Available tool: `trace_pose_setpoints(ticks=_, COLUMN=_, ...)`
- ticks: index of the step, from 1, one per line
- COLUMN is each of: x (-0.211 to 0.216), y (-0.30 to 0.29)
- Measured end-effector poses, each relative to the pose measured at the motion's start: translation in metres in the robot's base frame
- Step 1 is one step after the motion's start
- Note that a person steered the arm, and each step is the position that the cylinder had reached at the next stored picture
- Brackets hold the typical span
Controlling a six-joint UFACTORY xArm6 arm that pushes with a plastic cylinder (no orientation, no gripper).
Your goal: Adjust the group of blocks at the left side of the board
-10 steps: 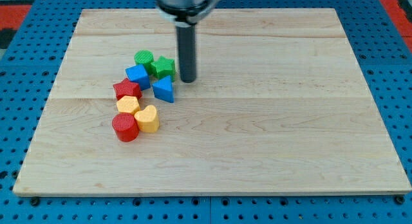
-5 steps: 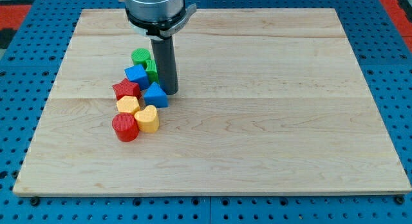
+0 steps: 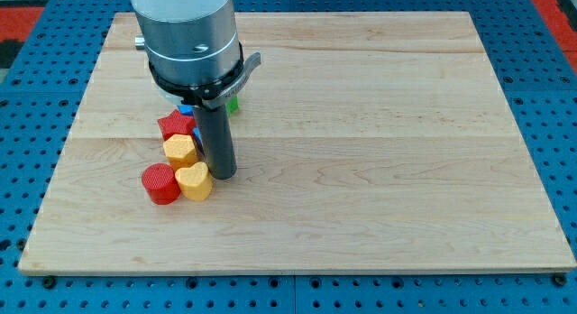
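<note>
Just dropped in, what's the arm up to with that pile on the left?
The rod is working through the cluster at the board's left. My tip sits at the right edge of the group, beside the yellow heart block. The red cylinder is left of the heart, the yellow block and red block lie above. The arm hides most of the blue and green blocks.

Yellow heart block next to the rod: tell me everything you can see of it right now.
The yellow heart block lies flat on the wooden board, lobes toward the view's top, with a ridged, printed-plastic look. It sits at the lower end of the cluster. The red cylinder touches its left side, the yellow hexagonal block sits just above it, and my tip stands against its upper right edge.
</note>
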State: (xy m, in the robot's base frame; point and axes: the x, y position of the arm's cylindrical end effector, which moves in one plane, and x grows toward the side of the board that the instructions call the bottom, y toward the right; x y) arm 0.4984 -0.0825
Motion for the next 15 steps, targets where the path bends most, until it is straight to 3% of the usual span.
trace_pose_setpoints(ticks=7, x=-0.034, y=0.001)
trace_pose_setpoints(ticks=8, x=-0.028, y=0.030)
trace_pose_setpoints(ticks=9, x=0.018, y=0.080)
trace_pose_setpoints(ticks=10, x=0.098, y=0.042)
trace_pose_setpoints(ticks=11, x=0.108, y=-0.031)
trace_pose_setpoints(ticks=12, x=0.100, y=-0.059)
trace_pose_setpoints(ticks=15, x=0.063, y=-0.065)
